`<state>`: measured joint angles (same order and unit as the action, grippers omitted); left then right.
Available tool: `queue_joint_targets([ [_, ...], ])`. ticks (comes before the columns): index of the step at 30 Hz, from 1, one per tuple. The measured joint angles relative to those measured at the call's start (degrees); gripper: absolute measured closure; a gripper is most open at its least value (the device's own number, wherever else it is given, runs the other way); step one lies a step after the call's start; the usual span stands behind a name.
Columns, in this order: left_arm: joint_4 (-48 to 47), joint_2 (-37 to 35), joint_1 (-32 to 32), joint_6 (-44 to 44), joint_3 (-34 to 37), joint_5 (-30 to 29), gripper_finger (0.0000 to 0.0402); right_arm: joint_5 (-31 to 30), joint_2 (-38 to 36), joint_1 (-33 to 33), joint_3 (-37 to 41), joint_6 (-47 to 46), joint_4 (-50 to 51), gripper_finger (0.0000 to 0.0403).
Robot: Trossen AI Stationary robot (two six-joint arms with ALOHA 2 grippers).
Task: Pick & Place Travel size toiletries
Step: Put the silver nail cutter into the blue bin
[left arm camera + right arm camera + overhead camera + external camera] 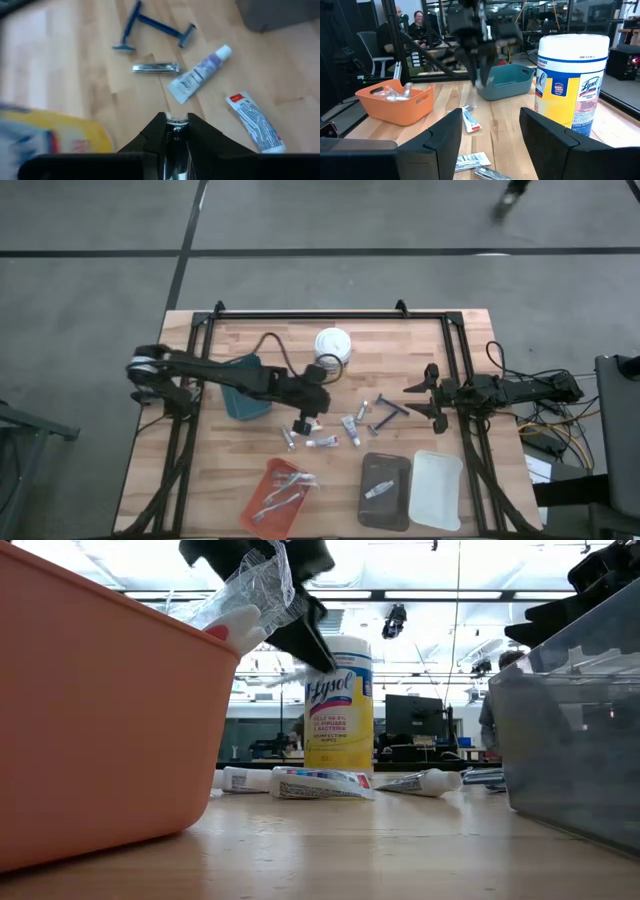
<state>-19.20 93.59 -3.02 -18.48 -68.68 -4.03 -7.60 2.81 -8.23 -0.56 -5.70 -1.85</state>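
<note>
Small silvery-white tubes (pixel 322 442) and two blue razors (pixel 390 410) lie flat on the wooden table, just beyond the trays. My left gripper (pixel 305 422) hangs above the tubes, slanting down, shut on a small silvery toiletry (pixel 176 131). Its fingers cover most of that item. In the right wrist view my left gripper (pixel 479 75) is well above the tabletop. An orange tray (pixel 280 495) at the near edge holds wrapped toothbrushes (pixel 245 605). My right gripper (pixel 490 140) waits at the table's right side, open, with nothing between its fingers. My left gripper pinches the small silvery toiletry between its two fingertips (pixel 165 122), coming from above at a slant. The item is lifted clear of the table. The fingers hide which part of it they hold.
A tall white-lidded wipes tub (pixel 332 342) stands at the far middle, with a teal tray (pixel 245 385) to its left. A dark grey tray (pixel 385 490) and a white tray (pixel 437 490) sit at the near right. A metal frame (pixel 330 315) runs round the table. People sit in the room beyond.
</note>
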Motion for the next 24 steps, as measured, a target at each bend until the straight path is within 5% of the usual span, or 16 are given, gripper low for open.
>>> queue_joint_targets([
  [8,3.46,-15.92,-1.45,12.40,13.94,-19.04,0.0338,0.06,-0.07,0.02,0.00,-0.18,0.00,0.0207],
  [17,8.37,-32.74,-1.59,26.20,31.66,-27.59,0.0337,0.04,-0.07,0.00,0.00,-0.11,0.02,0.0207],
  [24,20.02,-38.60,-1.39,27.98,42.05,-34.73,0.0337,0.02,-0.07,0.00,0.00,-0.12,0.00,0.0207],
])
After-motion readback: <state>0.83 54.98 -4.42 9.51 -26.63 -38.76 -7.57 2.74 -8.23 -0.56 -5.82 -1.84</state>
